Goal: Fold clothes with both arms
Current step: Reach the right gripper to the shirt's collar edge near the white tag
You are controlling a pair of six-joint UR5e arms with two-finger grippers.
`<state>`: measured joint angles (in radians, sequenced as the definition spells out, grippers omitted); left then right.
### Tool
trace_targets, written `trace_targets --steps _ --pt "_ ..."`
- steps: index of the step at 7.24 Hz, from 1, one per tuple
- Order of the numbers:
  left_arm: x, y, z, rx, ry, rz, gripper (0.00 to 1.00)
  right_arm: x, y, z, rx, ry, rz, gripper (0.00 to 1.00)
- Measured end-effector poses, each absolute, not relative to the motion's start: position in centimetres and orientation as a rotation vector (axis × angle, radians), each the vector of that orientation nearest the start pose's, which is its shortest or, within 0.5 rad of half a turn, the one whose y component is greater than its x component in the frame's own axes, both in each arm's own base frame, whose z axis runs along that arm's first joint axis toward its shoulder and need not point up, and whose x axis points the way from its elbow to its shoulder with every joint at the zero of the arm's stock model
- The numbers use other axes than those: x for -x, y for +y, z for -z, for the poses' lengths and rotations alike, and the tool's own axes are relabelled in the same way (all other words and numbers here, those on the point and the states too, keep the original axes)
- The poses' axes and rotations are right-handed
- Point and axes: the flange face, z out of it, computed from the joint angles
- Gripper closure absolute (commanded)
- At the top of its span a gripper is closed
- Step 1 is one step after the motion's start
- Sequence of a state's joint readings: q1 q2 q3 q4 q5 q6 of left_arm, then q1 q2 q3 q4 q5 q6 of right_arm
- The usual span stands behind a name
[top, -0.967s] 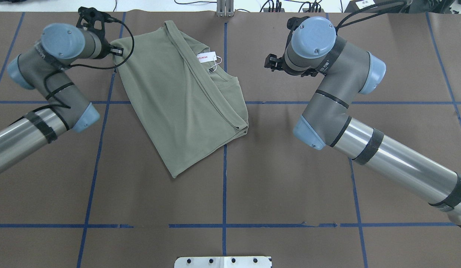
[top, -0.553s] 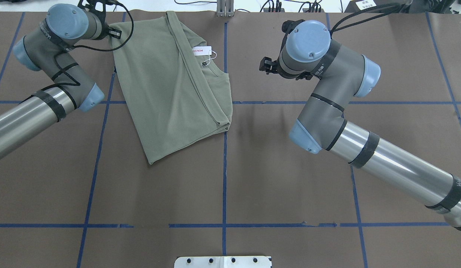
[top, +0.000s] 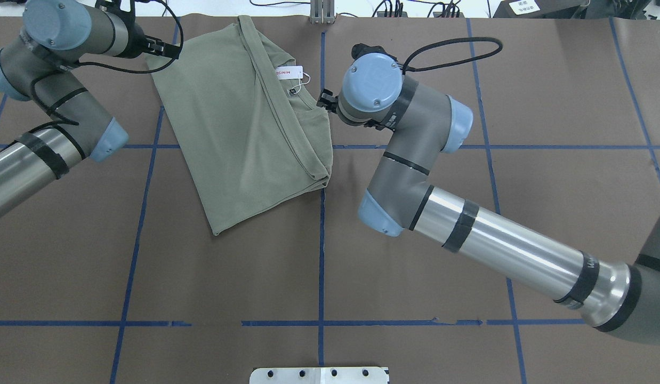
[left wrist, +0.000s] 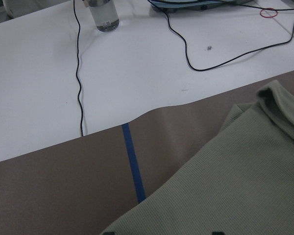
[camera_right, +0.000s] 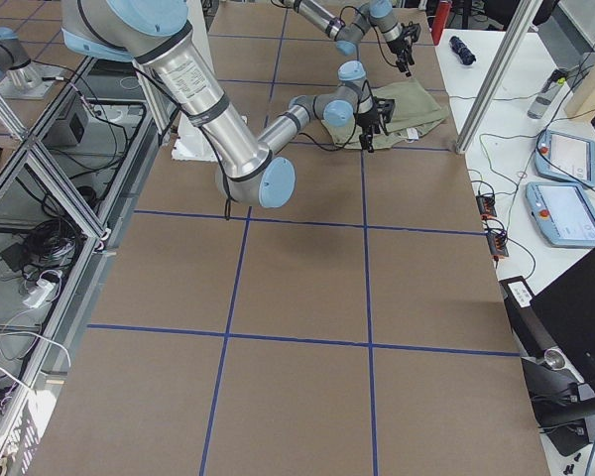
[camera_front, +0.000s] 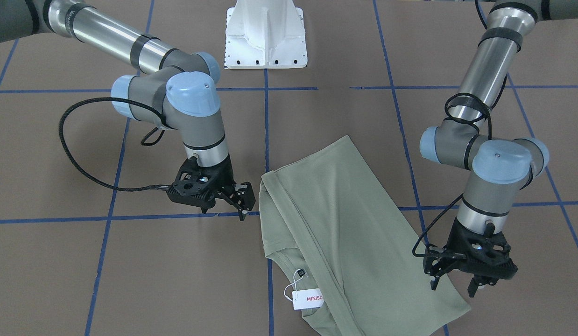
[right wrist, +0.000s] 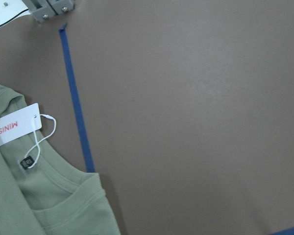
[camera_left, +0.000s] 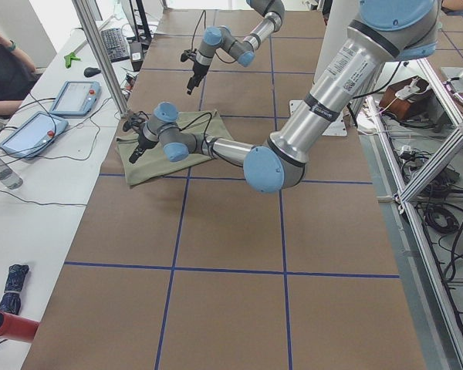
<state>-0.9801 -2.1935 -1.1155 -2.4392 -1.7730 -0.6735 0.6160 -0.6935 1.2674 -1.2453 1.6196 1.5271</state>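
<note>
The sage-green shirt (top: 239, 117) lies folded on the brown table at the far side, left of centre. It also shows in the front-facing view (camera_front: 354, 224). Its white MINISO tag (top: 288, 72) sits at the neck, also in the right wrist view (right wrist: 17, 124). My left gripper (camera_front: 452, 288) is open and empty, just above the shirt's far left corner; in the overhead view it (top: 167, 49) is at that corner. My right gripper (camera_front: 244, 203) looks open and empty, beside the shirt's right edge near the neck, apart from the cloth.
The white pedestal base (camera_front: 265, 37) stands at the near edge. A metal bracket (top: 322, 13) sits at the far edge. Beyond it is a white bench with cables, a bottle (left wrist: 103, 14) and tablets (camera_left: 73, 96). Blue tape lines cross the table.
The left gripper pulled the shirt to the far left, then opened and rose a little. The right arm swung left, from well clear of the shirt to its right edge.
</note>
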Motion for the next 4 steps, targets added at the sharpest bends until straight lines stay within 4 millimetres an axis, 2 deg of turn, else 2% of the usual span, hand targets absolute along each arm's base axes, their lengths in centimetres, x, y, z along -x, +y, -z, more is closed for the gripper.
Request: trace_targets --steps 2,4 --pt "-32.9 -69.2 -40.6 -0.725 0.778 -0.032 0.0 61.6 -54.2 -20.6 -0.248 -0.858 -0.51 0.26" --pt "-32.8 -68.9 -40.9 -0.721 0.778 -0.033 0.0 63.4 -52.8 -21.5 -0.25 -0.837 -0.497 0.31"
